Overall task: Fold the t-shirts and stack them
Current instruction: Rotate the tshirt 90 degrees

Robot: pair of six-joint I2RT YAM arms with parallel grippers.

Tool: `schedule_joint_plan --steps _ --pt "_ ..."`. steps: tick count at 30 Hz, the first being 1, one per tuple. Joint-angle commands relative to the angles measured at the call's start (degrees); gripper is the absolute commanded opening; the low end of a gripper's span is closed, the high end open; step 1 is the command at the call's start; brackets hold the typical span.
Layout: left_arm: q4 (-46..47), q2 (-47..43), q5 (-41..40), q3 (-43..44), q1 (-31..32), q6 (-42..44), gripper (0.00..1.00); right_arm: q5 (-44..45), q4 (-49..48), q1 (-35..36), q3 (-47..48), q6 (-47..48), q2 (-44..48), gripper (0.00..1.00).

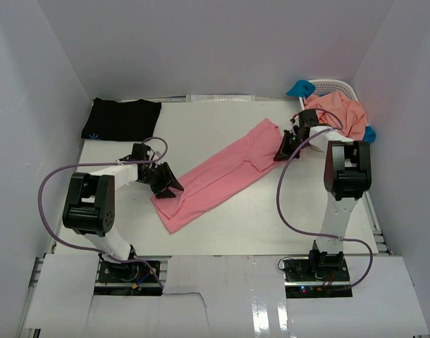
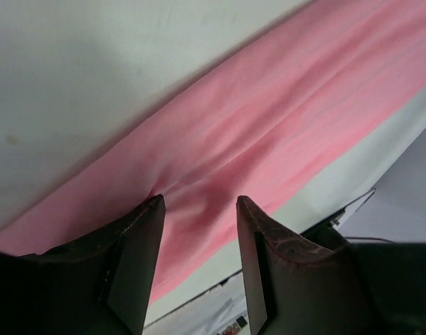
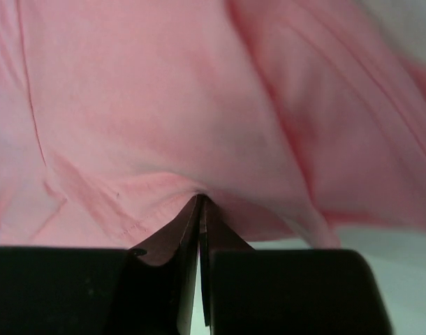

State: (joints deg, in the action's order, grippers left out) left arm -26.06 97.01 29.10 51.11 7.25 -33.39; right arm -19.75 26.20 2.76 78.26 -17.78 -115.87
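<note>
Rose-pink t-shirt [image 1: 222,176] lies in the middle of the table [image 1: 271,218], folded into one long narrow band that runs on a slant from the lower left of centre up toward the upper right.

Starting at the far left of the overhead view, a black t-shirt [image 1: 121,118] sits flat in the upper left corner, a tiny blue mark at its lower left edge, well apart from the pink one.

Next comes the left gripper [image 1: 169,184], low over the lower left end of the pink band. In its wrist view the two dark fingers [image 2: 133,258] stand apart at a middling width, the pink cloth passing beneath and between the tips with a soft crease there; nothing is clamped.

Across the band, at its upper right end, the right gripper [image 1: 284,149] is down on the cloth. Its wrist view shows the fingers [image 3: 178,237] pressed together, with a fold of the pink fabric pinched at the tips and puckers spreading from them.

At the far right, in the upper right corner, a white lattice basket [image 1: 345,88] holds a crumpled salmon-orange t-shirt [image 1: 338,109] that spills over its near rim. Bits of a bright blue t-shirt [image 1: 300,88] show at the basket's left edge and again at its lower right.
</note>
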Motion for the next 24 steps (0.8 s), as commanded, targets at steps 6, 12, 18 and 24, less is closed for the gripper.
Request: schedule_joint_plan --steps 6,12,18,24 --pt "-4.0 -6.2 -2.6 -13.0 7.2 -4.4 0.58 -2.4 3.4 2.2 22.9 2.8 -15.3 0.1" --pt "0.3 -6.5 -0.8 -16.7 18.5 -12.1 0.59 -3.7 4.7 5.4 38.0 1.4 -25.2 0.12" --pt "2.6 -8.5 0.0 -19.7 25.5 -17.2 0.59 -5.4 3.0 5.8 47.3 -1.7 -32.0 0.13" --pt "4.4 -6.8 2.1 -17.2 34.8 -22.2 0.61 -6.6 -0.9 5.8 52.7 -4.6 -35.6 0.15"
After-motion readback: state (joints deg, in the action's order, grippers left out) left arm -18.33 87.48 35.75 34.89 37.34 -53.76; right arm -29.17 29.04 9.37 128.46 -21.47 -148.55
